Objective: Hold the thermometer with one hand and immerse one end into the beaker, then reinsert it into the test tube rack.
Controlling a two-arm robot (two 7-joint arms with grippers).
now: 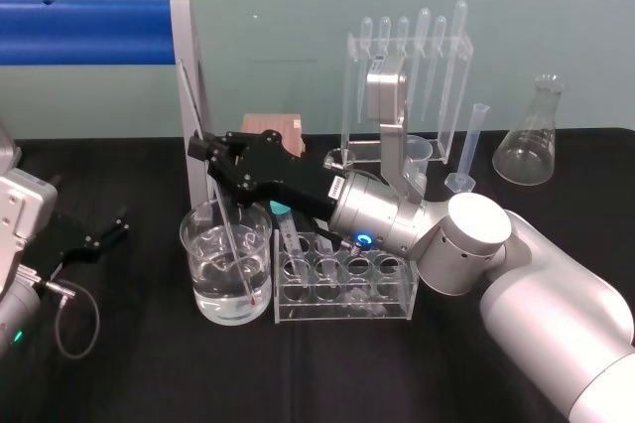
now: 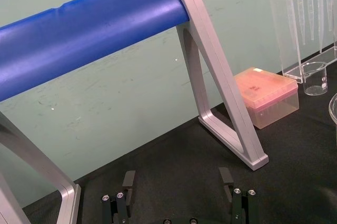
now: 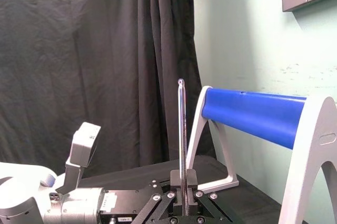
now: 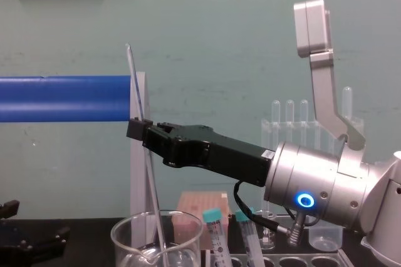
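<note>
The right gripper [image 1: 213, 150] reaches in from the right, above the table [image 1: 119, 363], and is positioned over the beaker [image 1: 198, 274]; its jaws are closed on the thermometer [image 1: 194, 105], gripping it partway along the stem. The thermometer leans slightly, its upper end toward the robot's left, rising in front of the grey end leg of the blue bar [image 1: 84, 32]. Its lower end is inside the beaker, below the water line and close to the bottom; actual contact with the glass cannot be confirmed. The chest view shows the same clamp on the stem [image 4: 135, 85] above the beaker rim [image 4: 125, 242]. The test tube rack [image 1: 397, 304] stands just beside the beaker on its right, carrying a teal-capped tube [image 4: 213, 217]. The left gripper [image 1: 121, 222] rests low at the table's left side, well apart from the beaker, its jaws spread open with nothing between them.
</note>
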